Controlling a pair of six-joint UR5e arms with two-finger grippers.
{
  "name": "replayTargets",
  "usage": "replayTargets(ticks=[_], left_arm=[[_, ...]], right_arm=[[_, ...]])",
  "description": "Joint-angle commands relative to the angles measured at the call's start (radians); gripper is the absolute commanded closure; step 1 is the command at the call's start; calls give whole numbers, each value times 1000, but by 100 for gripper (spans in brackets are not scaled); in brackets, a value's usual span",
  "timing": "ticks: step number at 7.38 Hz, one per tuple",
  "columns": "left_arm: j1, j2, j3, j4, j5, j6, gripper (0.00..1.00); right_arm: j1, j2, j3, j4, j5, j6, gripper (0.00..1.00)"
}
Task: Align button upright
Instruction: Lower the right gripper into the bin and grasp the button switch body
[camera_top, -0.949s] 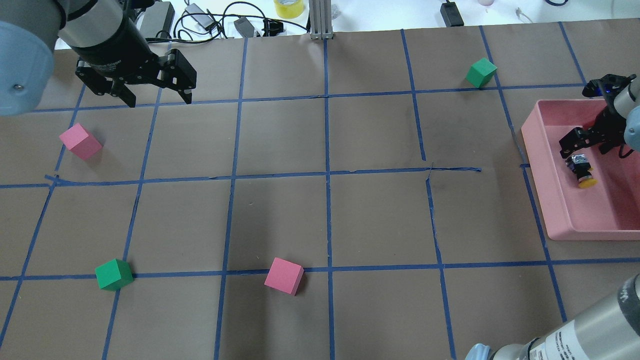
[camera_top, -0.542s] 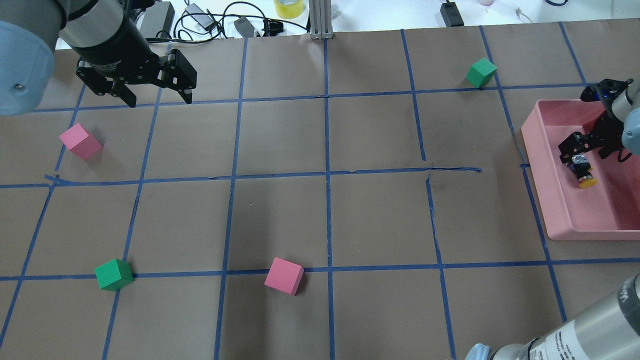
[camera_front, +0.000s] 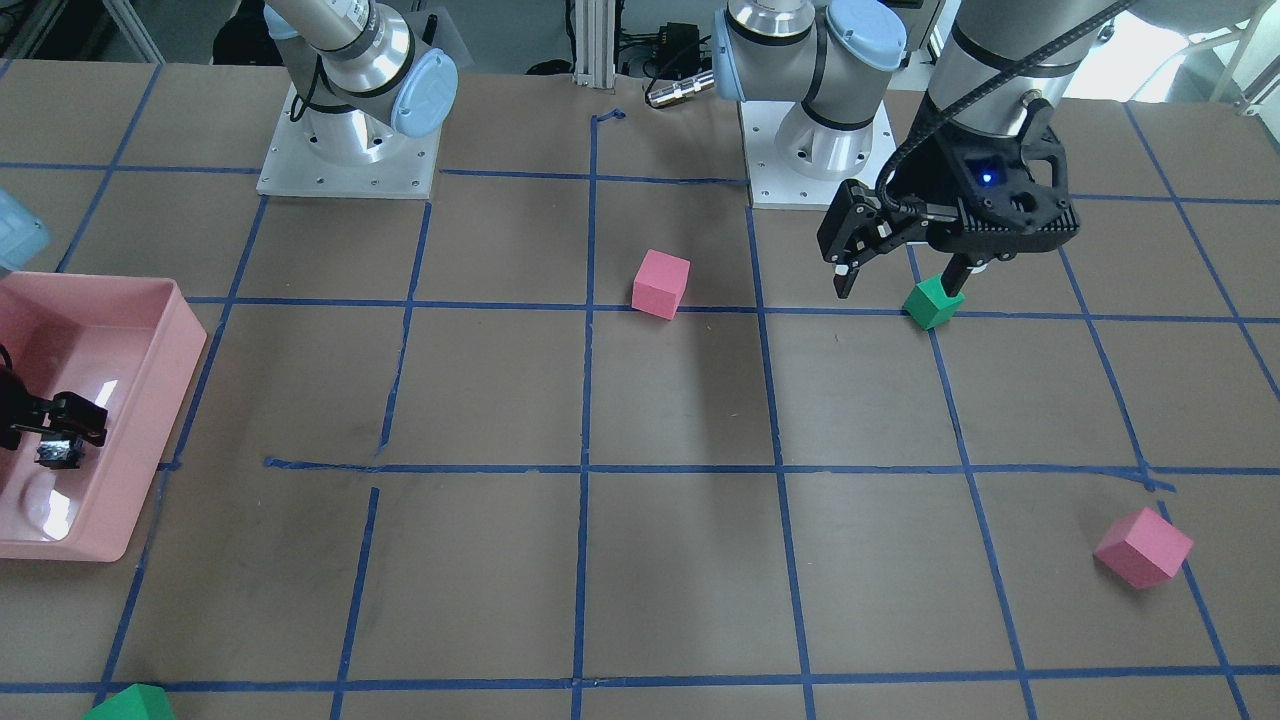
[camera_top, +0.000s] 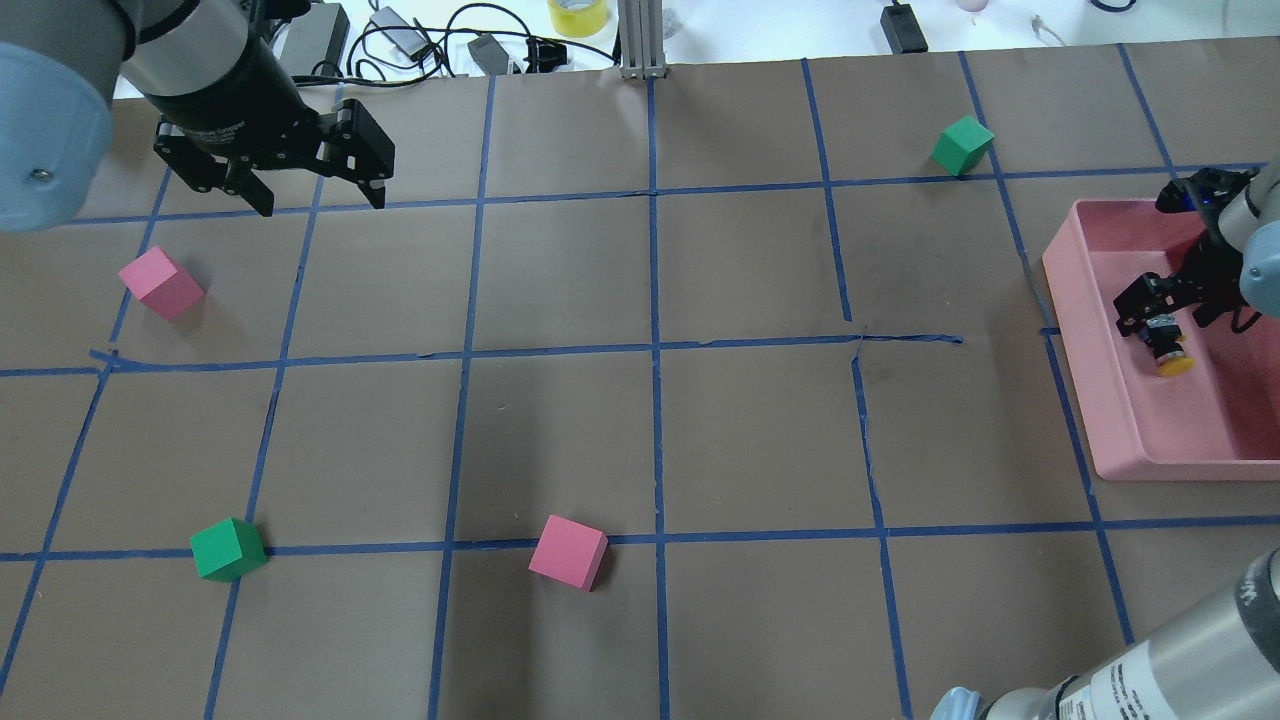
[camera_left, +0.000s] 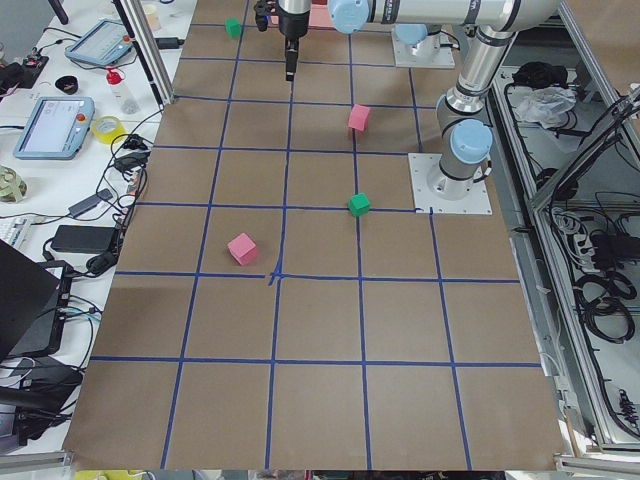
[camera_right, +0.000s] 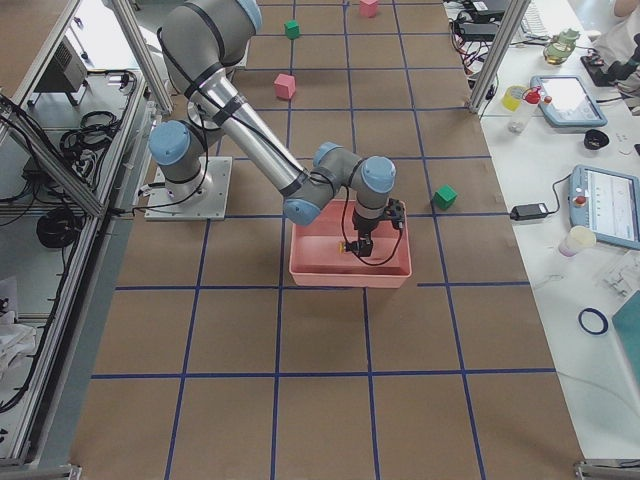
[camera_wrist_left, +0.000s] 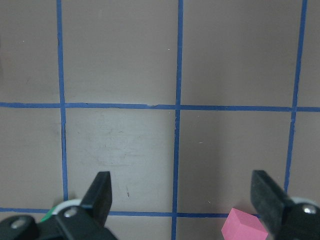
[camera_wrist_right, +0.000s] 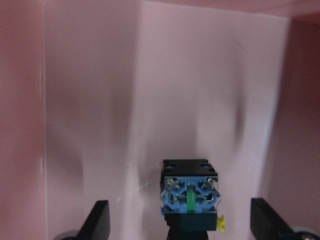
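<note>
The button lies inside the pink tray at the table's right edge, its yellow cap towards the near side. In the right wrist view its silvery-blue terminal base faces the camera. My right gripper is open just over the base end, with a finger well off each side, not touching. The button also shows in the front view. My left gripper is open and empty, held above the far left of the table.
Two pink cubes and two green cubes are scattered on the brown taped table. In the front view one green cube sits just beneath my left gripper. The tray walls close in the right gripper.
My right gripper has shifted slightly closer to the button's base end. The button has barely moved. The left arm has not moved.
</note>
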Motion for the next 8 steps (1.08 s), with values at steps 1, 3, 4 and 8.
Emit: replayTargets(ticks=[1, 3, 4, 8], left_arm=[[6, -1, 6, 1, -2, 1, 0], [4, 1, 1, 1, -1, 1, 0], [4, 1, 1, 1, -1, 1, 0], [4, 2, -1, -1, -4, 1, 0]], right_arm=[[0, -1, 3, 2, 1, 2, 25], [0, -4, 2, 0, 0, -1, 65], [0, -6, 0, 2, 1, -6, 79], [0, -9, -14, 2, 1, -7, 100]])
